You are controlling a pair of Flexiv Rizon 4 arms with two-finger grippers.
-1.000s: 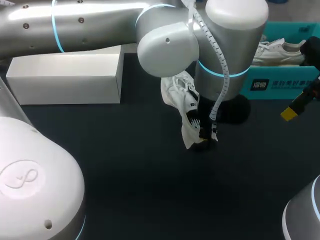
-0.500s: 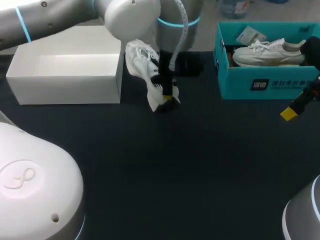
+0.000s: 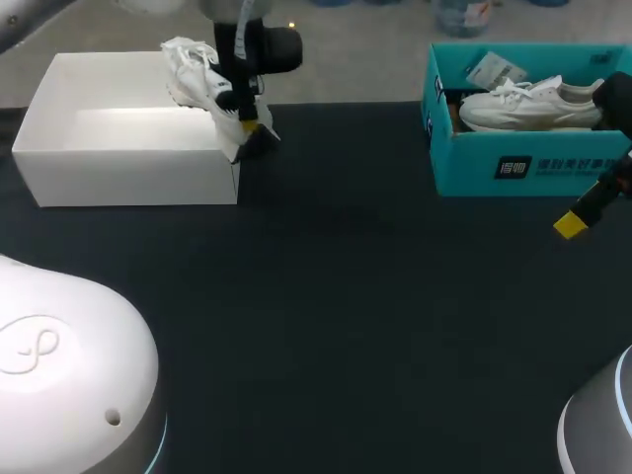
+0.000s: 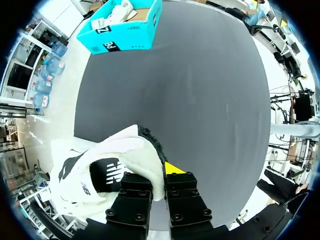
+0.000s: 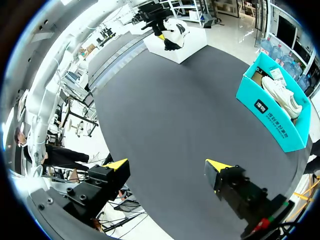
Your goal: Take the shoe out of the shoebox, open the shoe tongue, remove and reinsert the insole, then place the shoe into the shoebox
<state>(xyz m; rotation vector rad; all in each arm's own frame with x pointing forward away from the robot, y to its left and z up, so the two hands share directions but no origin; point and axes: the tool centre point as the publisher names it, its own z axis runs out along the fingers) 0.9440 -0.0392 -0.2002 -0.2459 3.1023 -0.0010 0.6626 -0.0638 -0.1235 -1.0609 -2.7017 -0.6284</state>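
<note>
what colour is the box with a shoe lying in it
The box is teal, seen best in the head view.

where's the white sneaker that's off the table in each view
Head view: white sneaker hangs over the open white box's right end.
Left wrist view: sneaker clamped between the jaws.
Right wrist view: far ahead, above the white box.
Shared landmark: teal cardboard shoebox.

Print on teal shoebox (image 3: 474, 170); logo on shoe (image 4: 107, 171)

Left tool (image 3: 249, 111), upper left of the head view, grips a white shoe (image 3: 196, 71); right tool (image 5: 167, 166), at its right edge, hangs with fingers spread wide.
</note>
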